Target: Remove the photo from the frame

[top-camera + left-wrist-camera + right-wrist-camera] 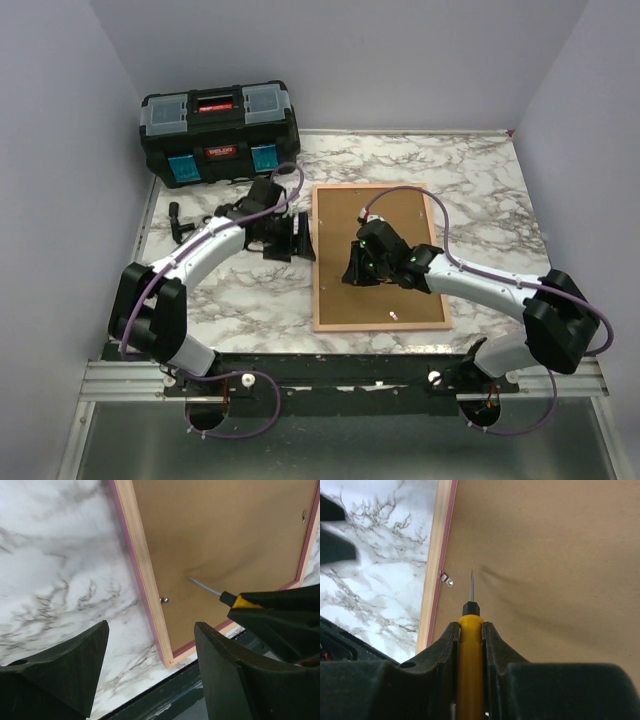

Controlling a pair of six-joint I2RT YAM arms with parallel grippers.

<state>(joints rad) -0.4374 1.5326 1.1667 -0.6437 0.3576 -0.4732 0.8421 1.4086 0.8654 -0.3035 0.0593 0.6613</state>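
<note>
The pink frame (318,262) lies face down on the marble table, its brown backing board (400,215) up. The photo is hidden under the board. My right gripper (352,268) is above the board, shut on a yellow screwdriver (470,655). The screwdriver's tip points at the board just right of a small metal clip (446,578) on the frame's left rail (437,555). My left gripper (303,240) is open and empty, hovering at the frame's left edge (145,580). The clip (163,600) and the screwdriver (227,598) also show in the left wrist view.
A black toolbox (218,130) stands at the back left. A small black tool (180,222) lies on the table left of my left arm. Another clip (393,316) sits near the frame's near rail. The dark table edge rail (340,365) runs just in front.
</note>
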